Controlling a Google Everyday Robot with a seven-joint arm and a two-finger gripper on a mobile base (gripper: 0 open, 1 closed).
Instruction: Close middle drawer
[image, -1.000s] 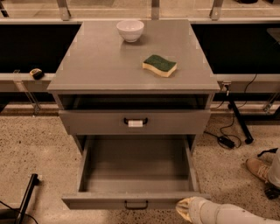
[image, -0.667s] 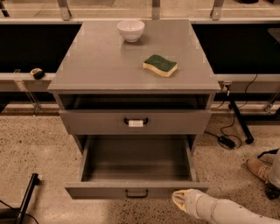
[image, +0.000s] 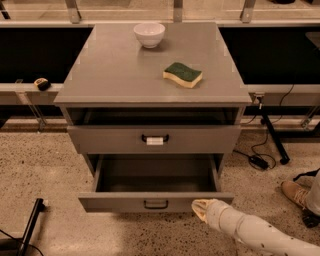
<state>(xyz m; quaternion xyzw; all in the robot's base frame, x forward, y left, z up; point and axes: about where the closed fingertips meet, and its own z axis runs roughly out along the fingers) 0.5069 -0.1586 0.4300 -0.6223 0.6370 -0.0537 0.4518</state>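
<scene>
A grey cabinet (image: 150, 80) stands mid-frame on a beige speckled floor (image: 50, 165), under warm, dim light. Behind it, dark recesses (image: 30, 50) run along the upper frame below a pale ledge with metal posts (image: 73, 10). At the right, black cables (image: 257, 160) trail over the floor, and the gripper (image: 201, 209) is low, right of centre.

Cream claw (image: 201, 210) at grey middle drawer (image: 120, 202), green sponge (image: 183, 74), white bowl (image: 149, 34)
</scene>
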